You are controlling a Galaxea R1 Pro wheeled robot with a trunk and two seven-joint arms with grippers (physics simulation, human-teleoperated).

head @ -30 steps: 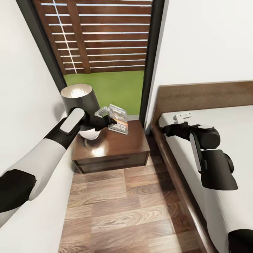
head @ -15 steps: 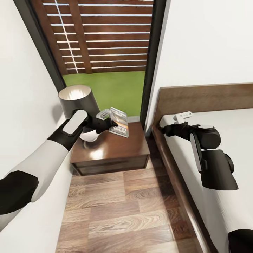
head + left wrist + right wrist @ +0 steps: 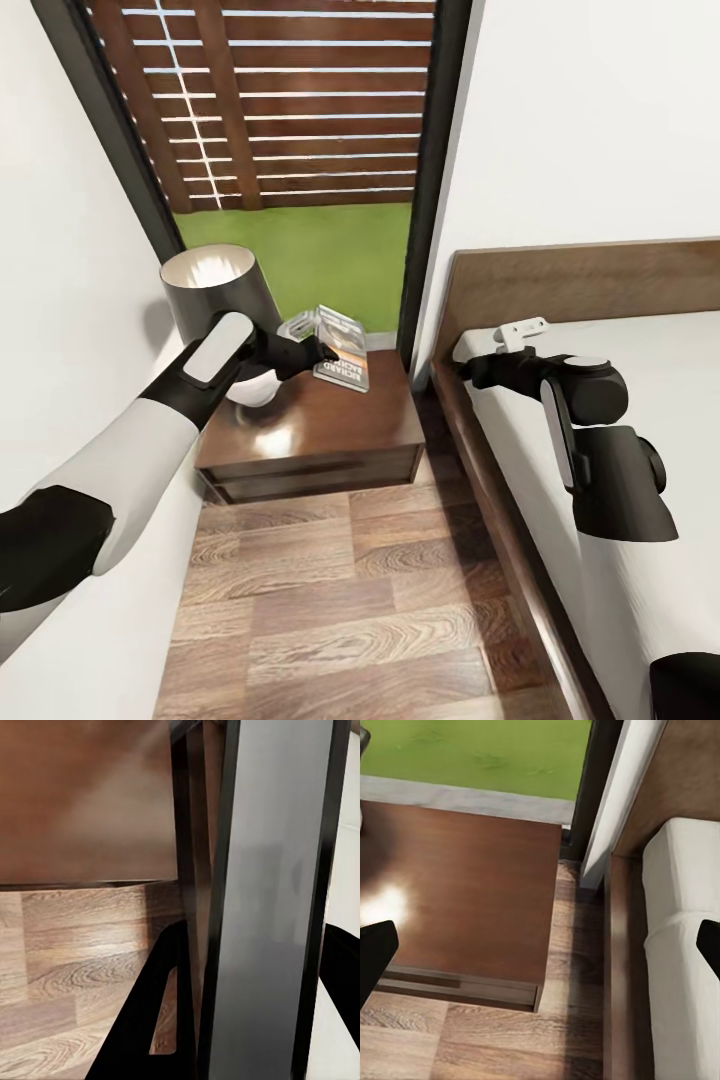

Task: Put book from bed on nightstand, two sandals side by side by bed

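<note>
The left gripper is clamped on the book, held tilted high above the nightstand's front right edge, so it must still move over the worktop before being lowered. Farther right, over the bed, the right gripper hangs empty, its fingers apart.

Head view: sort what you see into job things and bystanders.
Job things: book held by left gripper over nightstand's edge; bed.
Bystanders: lamp, window, right gripper open over the bed's edge.
</note>
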